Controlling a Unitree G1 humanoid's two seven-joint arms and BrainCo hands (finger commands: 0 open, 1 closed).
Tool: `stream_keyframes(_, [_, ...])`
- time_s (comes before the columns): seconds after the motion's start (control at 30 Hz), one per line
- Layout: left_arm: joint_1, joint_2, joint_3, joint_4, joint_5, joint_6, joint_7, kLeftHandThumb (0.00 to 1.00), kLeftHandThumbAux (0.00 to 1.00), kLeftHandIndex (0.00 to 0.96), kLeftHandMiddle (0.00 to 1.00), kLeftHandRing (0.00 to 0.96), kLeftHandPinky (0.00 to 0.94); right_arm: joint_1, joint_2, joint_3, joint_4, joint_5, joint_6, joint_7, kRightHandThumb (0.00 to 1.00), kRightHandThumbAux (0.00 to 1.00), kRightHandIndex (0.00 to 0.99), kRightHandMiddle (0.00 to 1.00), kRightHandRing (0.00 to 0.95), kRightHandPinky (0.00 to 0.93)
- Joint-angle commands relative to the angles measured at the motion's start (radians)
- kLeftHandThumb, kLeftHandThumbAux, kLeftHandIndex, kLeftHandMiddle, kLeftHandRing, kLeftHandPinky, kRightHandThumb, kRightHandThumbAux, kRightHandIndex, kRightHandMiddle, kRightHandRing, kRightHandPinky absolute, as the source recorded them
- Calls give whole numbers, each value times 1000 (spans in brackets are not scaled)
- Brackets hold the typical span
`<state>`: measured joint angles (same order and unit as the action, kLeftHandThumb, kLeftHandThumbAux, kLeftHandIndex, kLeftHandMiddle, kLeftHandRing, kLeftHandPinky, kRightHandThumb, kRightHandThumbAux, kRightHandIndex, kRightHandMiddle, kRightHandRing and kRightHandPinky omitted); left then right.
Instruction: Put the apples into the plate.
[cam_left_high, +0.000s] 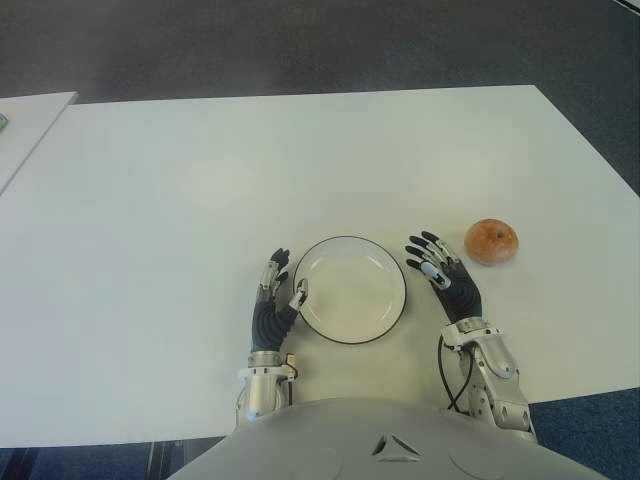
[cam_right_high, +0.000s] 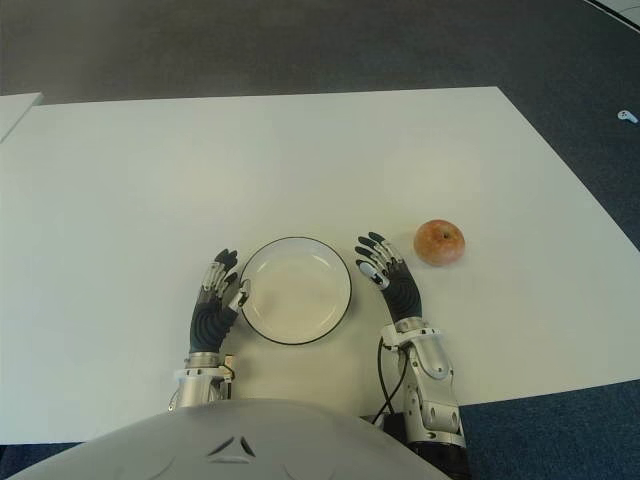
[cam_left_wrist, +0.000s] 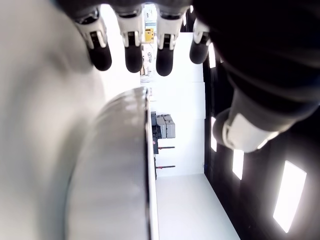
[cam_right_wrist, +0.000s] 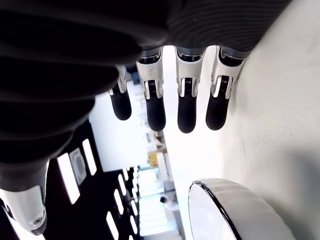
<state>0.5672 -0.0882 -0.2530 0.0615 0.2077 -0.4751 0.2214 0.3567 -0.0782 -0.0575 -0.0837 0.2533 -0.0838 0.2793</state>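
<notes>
One red-yellow apple sits on the white table, to the right of the plate. The white plate with a dark rim lies empty near the table's front edge. My left hand is just left of the plate, fingers straight and spread, holding nothing; its thumb is at the plate's rim. My right hand is between the plate and the apple, fingers extended and holding nothing, a short gap from the apple. The plate rim shows close in the right wrist view.
A second white table's corner shows at the far left. Dark carpet lies beyond the table's far edge. A black cable loops by my right forearm.
</notes>
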Motion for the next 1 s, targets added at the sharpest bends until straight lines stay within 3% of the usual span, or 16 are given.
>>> stream_keyframes(0.03, [21, -9, -9, 1, 2, 34, -1, 126, 622, 96, 125, 115, 131, 19, 0, 6, -3, -5, 30, -6, 410, 622, 143, 206, 198, 240])
stream_keyframes(1.0, [11, -9, -14, 19, -21, 17, -12, 151, 647, 101, 132, 121, 128, 7, 1, -6, -12, 5, 2, -5, 410, 639, 163, 210, 202, 236])
